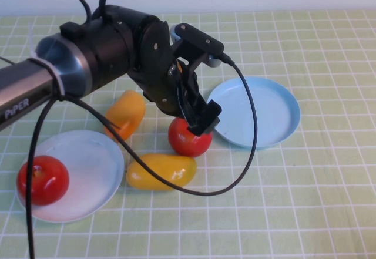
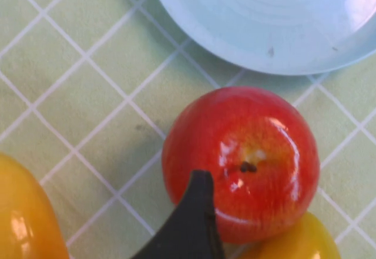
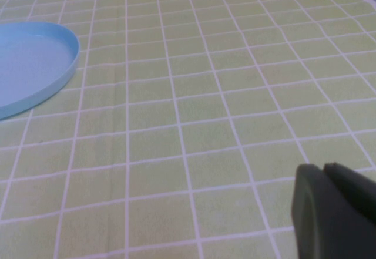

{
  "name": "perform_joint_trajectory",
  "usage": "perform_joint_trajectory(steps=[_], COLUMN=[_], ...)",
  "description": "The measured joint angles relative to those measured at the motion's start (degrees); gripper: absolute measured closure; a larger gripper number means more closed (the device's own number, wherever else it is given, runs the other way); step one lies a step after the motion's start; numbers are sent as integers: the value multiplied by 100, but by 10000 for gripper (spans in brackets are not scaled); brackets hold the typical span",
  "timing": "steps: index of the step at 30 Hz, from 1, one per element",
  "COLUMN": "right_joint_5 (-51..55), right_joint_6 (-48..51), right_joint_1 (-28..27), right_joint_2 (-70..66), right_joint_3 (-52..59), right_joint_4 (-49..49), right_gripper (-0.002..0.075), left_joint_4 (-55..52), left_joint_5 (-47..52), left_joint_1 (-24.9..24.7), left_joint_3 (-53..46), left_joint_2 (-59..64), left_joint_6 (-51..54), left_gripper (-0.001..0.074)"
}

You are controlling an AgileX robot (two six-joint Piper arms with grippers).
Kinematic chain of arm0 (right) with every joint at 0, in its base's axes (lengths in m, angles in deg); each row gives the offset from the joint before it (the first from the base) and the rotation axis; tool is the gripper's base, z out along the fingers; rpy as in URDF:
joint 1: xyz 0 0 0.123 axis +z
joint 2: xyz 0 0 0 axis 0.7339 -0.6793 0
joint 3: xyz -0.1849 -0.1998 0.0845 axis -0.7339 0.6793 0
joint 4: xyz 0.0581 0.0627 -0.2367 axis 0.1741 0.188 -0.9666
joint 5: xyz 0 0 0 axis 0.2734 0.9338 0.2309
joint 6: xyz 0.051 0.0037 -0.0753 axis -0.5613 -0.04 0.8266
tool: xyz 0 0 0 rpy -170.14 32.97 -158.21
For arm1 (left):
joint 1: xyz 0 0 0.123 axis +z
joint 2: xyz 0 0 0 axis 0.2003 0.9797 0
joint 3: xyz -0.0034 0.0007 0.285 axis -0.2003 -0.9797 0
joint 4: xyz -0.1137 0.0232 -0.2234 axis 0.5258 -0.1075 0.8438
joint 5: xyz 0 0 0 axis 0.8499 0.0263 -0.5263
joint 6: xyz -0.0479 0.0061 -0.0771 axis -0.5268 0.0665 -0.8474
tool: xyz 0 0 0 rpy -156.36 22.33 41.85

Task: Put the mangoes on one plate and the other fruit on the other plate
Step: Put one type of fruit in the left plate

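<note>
My left gripper (image 1: 200,120) hangs open right over a red apple (image 1: 189,140) in the middle of the table. In the left wrist view one black finger (image 2: 194,224) hangs above that apple (image 2: 244,153); the other finger is out of view. A second apple (image 1: 42,180) rests on the white plate (image 1: 94,165). The orange mango (image 1: 125,113) and the yellow mango (image 1: 161,171) lie on the cloth beside the middle apple. The light blue plate (image 1: 261,112) holds nothing. My right gripper (image 3: 323,171) is shut, low over bare cloth, and does not show in the high view.
A green checked cloth (image 1: 305,200) covers the table. A black cable (image 1: 252,130) loops from the left arm down over the yellow mango. The blue plate's rim (image 3: 64,65) shows in the right wrist view.
</note>
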Motion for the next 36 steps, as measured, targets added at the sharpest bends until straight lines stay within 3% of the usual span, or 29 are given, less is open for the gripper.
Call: perform_joint_trajectory(steps=[11,36], right_joint_5=[0,0], right_joint_6=[0,0], right_joint_1=[0,0], right_joint_2=[0,0], right_joint_3=[0,0], right_joint_4=[0,0], right_gripper=[742,743], left_joint_4=[-224,-195], left_joint_5=[521,597], left_joint_1=[11,176], left_joint_3=[733,1001], left_joint_2=[601,1237], left_joint_6=[-458,-560], left_gripper=[66,66])
